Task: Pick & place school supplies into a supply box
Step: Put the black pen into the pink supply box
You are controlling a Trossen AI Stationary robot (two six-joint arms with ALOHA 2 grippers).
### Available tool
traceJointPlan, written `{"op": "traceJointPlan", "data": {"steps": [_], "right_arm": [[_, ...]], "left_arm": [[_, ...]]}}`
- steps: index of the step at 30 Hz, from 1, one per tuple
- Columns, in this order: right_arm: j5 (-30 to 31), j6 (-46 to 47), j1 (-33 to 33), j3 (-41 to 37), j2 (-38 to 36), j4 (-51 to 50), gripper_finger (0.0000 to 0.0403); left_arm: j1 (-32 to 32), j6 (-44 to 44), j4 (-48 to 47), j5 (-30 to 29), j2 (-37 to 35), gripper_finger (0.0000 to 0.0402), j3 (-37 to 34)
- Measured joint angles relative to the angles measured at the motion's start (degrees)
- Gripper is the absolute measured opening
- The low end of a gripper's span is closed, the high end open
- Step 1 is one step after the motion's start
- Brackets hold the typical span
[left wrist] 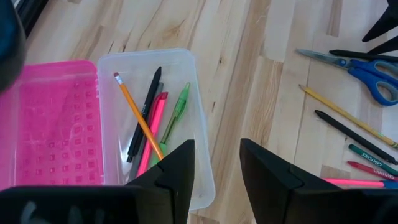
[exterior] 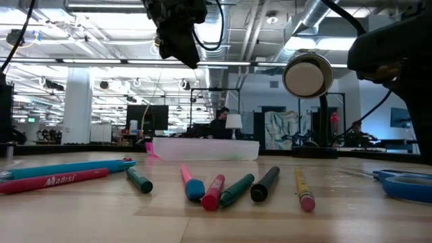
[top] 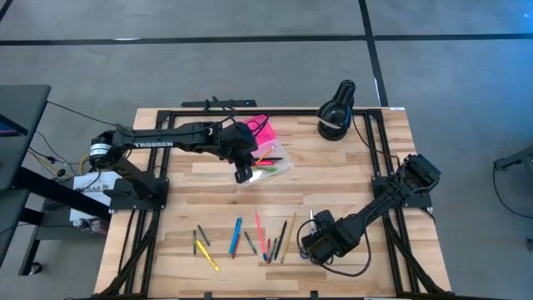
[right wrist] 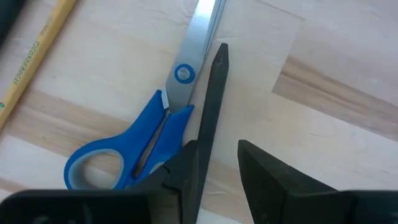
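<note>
The supply box lies open near the table's far side, with its pink lid [top: 260,129] [left wrist: 50,124] flat beside the clear base [top: 268,164] [left wrist: 149,81]. In the base lie an orange pencil [left wrist: 138,115], a black pen, a pink pen and a green pen. My left gripper [top: 242,173] [left wrist: 217,168] hovers open above the base's near end and holds nothing. Several pens and pencils [top: 250,237] [exterior: 202,185] lie in a row near the table's near edge. The blue-handled scissors [right wrist: 143,143] [exterior: 405,183] lie flat at the right end of the row. My right gripper [top: 312,240] [right wrist: 217,168] is open just above their handle end.
A black round device [top: 337,112] [exterior: 307,75] on a stalk stands at the table's far right corner. Bare wood lies between the box and the row of pens. Black frame rails run along the table's left, right and far edges.
</note>
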Motion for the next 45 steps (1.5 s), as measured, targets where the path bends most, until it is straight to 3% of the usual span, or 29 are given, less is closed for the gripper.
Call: {"op": "traceJointPlan", "data": {"steps": [14,24,45], "right_arm": [[-0.1,-1.4,0.1,0.0,0.4,0.8,0.0107],[-3.4,-1.0,0.8,0.4,5.0,3.4,0.0107],[-10.1,0.1,0.6,0.3,5.2,3.2,0.0094]], "left_arm": [[-0.3,-0.1,0.0,0.0,0.0,0.0121,0.0],[-1.0,-0.1,-0.6,0.0,0.0,0.0121,0.0],[-1.2,-1.4,-1.1,0.0,0.0,0.0121,0.0]]}}
